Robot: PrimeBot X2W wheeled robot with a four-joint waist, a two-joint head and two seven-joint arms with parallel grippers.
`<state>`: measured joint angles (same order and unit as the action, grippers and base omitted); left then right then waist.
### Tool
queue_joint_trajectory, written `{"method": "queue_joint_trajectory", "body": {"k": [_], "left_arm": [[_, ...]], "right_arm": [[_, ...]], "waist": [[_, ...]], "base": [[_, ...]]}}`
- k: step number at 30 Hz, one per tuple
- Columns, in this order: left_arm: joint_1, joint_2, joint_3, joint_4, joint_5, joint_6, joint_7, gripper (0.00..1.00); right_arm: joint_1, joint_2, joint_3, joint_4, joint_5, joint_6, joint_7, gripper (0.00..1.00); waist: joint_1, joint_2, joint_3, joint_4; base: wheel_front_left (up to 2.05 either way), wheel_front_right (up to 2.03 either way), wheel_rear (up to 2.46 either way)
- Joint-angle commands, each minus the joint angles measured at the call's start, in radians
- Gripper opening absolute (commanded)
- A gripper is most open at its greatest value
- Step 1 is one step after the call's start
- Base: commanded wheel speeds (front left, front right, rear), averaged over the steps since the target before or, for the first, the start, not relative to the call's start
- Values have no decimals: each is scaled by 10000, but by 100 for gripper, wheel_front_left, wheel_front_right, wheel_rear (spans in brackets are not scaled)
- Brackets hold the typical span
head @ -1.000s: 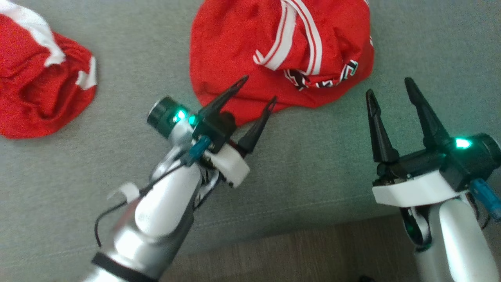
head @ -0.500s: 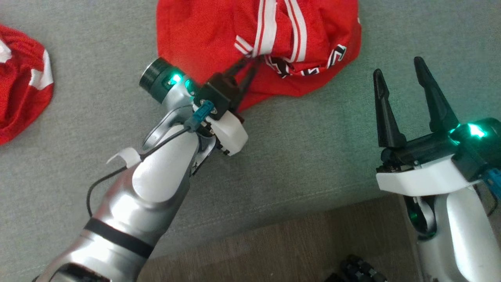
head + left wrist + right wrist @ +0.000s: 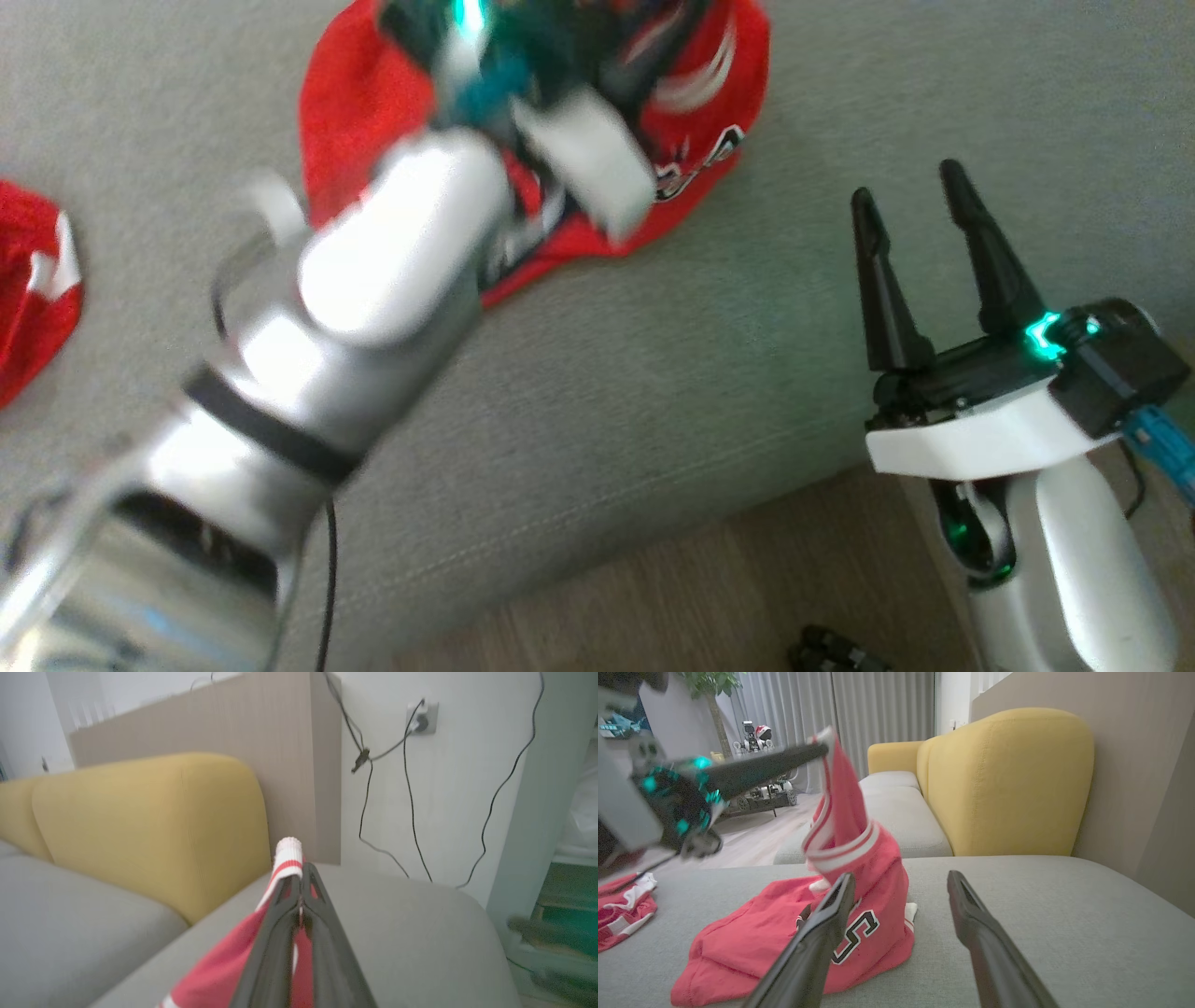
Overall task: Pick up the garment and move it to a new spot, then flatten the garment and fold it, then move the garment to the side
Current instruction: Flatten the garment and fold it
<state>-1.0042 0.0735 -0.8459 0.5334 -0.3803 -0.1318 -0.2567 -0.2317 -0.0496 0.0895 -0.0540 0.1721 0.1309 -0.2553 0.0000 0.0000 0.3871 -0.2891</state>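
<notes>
The garment (image 3: 355,159) is a red jersey with white stripes and black lettering, lying on the grey sofa seat (image 3: 653,373). My left gripper (image 3: 299,879) is shut on its white-and-red striped edge (image 3: 287,856). In the right wrist view the left gripper (image 3: 822,749) holds that edge up, so the garment (image 3: 864,868) rises in a peak while its lower part rests on the seat. The left arm (image 3: 392,261) is blurred in the head view. My right gripper (image 3: 906,187) stands open to the right of the garment, near the seat's front edge, holding nothing.
Another red and white garment (image 3: 37,280) lies at the far left of the seat. Yellow back cushions (image 3: 1004,784) stand behind the seat. Wooden floor (image 3: 700,597) lies below the sofa's front edge. Cables (image 3: 406,788) hang on the wall behind the sofa.
My left gripper went from open at the garment's near edge to shut on its striped edge and has lifted it. The head camera shifted. The right gripper stays open.
</notes>
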Motion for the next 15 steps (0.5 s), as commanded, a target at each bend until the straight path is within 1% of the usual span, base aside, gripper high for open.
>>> {"method": "queue_joint_trajectory", "body": {"k": [1, 5, 6, 9, 12, 15], "left_arm": [[-1550, 183, 127, -178, -547, 14, 27, 0], [-3328, 187, 83, 356, -1144, 13, 31, 0], [-3328, 187, 83, 356, -1144, 13, 31, 0], [-4434, 96, 369, 797, -1474, 13, 5, 0], [-5372, 62, 1054, 1029, -1668, 66, -30, 0], [-5951, 168, 1904, 868, -1743, 307, -44, 0]], "right_arm": [[193, -6, 339, -238, 191, -2, -65, 100], [411, -6, 449, -174, 342, -2, -65, 100], [411, -6, 449, -174, 342, -2, -65, 100], [538, -6, 461, -155, 323, -2, -65, 100], [626, -6, 340, -207, 244, -2, -65, 100], [695, -6, 256, -235, 77, -2, -65, 100]], "waist": [[0, 0, -634, -652], [0, 0, -1097, -991], [0, 0, -1097, -991], [0, 0, -1291, -1042], [0, 0, -1419, -892], [0, 0, -1473, -548]], "base": [[0, 0, 0], [0, 0, 0], [0, 0, 0], [0, 0, 0], [0, 0, 0], [0, 0, 0]]}}
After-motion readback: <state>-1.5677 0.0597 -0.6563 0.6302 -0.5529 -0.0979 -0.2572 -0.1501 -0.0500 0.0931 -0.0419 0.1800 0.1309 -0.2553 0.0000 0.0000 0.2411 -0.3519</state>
